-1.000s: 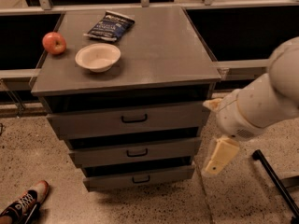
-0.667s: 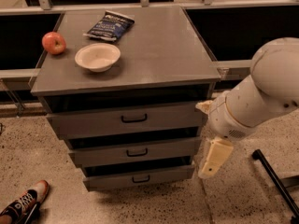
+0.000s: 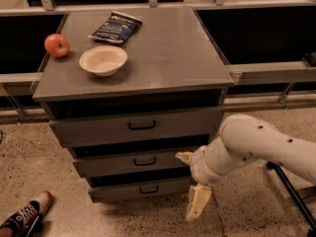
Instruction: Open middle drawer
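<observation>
End effector (image 3: pixel 191 184) closer beside middle drawer (image 3: pixel 113 165)

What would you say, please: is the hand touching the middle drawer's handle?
Apart. The camera view shows the hand low at the right of the cabinet, with bare drawer front between it and the middle drawer's handle.

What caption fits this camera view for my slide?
Tool low at the middle drawer's right end, away from its handle.

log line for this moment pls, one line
phase: pre-grasp | claw: open, low at cabinet right front corner | middle drawer: shut, handle untouched
</observation>
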Motion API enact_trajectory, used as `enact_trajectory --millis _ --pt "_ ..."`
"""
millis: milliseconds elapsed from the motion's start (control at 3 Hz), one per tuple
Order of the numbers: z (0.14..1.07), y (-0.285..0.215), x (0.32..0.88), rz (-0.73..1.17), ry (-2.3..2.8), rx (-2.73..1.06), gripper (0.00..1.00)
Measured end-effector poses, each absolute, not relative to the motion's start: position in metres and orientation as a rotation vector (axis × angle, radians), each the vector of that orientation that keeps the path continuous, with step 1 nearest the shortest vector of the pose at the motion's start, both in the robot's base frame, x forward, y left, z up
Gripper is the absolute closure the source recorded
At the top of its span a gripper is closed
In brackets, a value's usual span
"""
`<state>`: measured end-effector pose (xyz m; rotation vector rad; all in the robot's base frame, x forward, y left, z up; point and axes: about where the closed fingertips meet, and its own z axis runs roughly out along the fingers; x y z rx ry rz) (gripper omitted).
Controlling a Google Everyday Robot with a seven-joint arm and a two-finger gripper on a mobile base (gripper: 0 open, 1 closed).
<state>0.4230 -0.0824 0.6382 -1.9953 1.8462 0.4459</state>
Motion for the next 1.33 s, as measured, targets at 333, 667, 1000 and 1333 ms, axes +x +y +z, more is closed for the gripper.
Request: enact_trajectory --millis 333,667,1000,1333 --pt "0.632 -0.082 0.422 0.466 1.851 -1.989 0.0" --pt "0.614 -0.086 0.454 0.41 1.839 -1.968 0.0" --pt "0.557 -0.081 0.513 0.341 1.776 -1.981 0.0" --pt "0.557 -0.081 0.513 0.341 1.776 -1.981 0.0"
